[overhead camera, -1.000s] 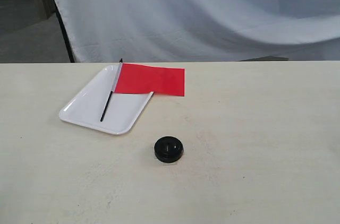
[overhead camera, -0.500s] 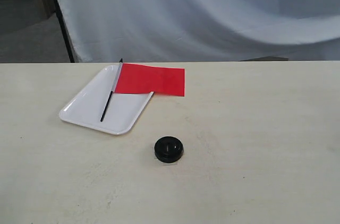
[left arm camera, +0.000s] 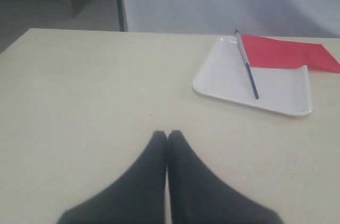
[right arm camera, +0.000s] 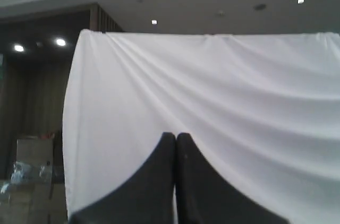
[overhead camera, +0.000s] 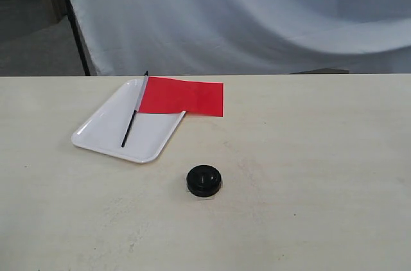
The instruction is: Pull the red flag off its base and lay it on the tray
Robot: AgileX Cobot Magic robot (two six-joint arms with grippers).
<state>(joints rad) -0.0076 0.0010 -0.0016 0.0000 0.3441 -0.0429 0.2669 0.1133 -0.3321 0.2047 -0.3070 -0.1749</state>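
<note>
White plastic tray [overhead camera: 103,126] sits at the left of the desk [overhead camera: 308,174], and the red flag [overhead camera: 183,96] lies flat across it. Its thin pole [overhead camera: 130,122] runs lengthwise over the tray floor, with the pointed tip at the far rim. The red cloth spreads rightward, covers the tray's far right corner and hangs past the rim onto the desk, so that corner and part of the rim are hidden. To the right of the tray and nearer the camera, the round black base [overhead camera: 204,180] stands on its own, apart from both tray and flag. Its centre hole is hard to make out against the dark plastic. Behind the desk hangs a white sheet [overhead camera: 257,14].

Both arms show only in their own wrist views. The left end effector [left arm camera: 167,134] hovers over bare desk, well apart from the tray. Its two black fingers are pressed together with nothing between them, and their lower parts are cut off by the frame edge. In that view the red cloth is also clipped at the frame edge. The right end effector [right arm camera: 176,135] points up at the sheet, its fingers likewise closed tip to tip on nothing. The dim room beside the sheet shows blurred boxes [right arm camera: 32,152].
</note>
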